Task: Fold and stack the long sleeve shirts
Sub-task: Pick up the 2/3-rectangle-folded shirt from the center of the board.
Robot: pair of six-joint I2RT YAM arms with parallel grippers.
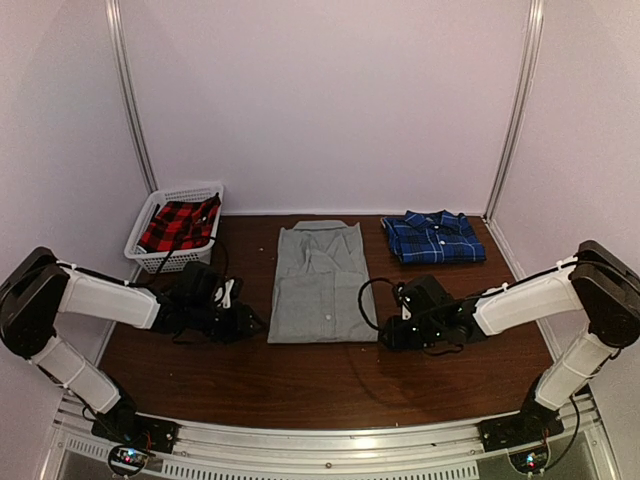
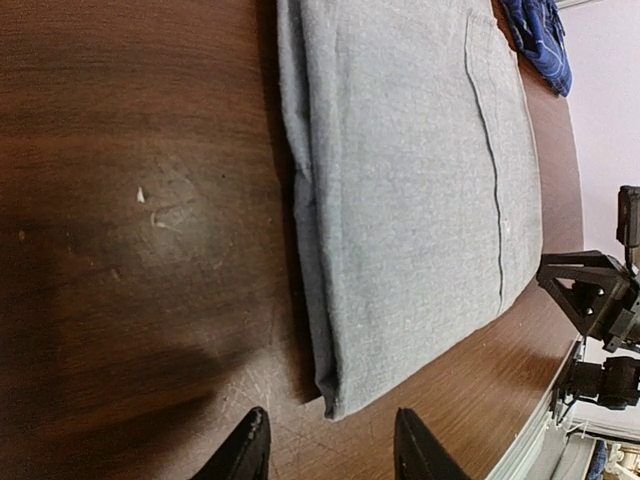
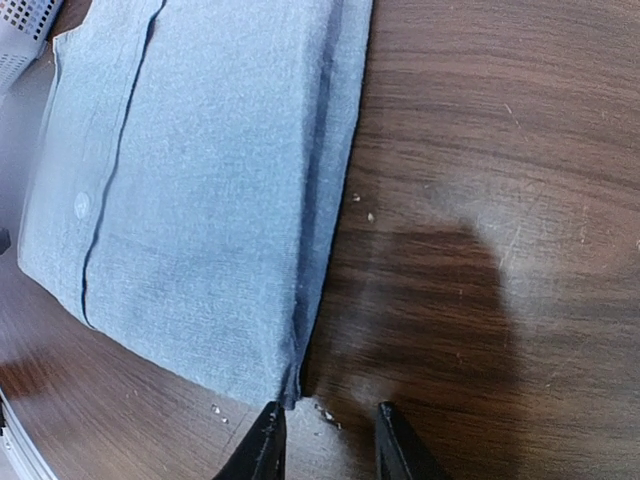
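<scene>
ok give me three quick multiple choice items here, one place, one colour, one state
1. The blue plaid shirt lies: a) in the basket b) on the grey shirt c) folded at the table's far right.
2. The cloth in the basket is: a) red and black plaid b) plain green c) white.
3. The left gripper and right gripper are: a) shut on the grey shirt b) lifting the basket c) open and empty.
Answers: 1 c, it sits alone at far right; 2 a, red checks show above the rim; 3 c, each wrist view shows the jaws apart, nothing between.
</scene>
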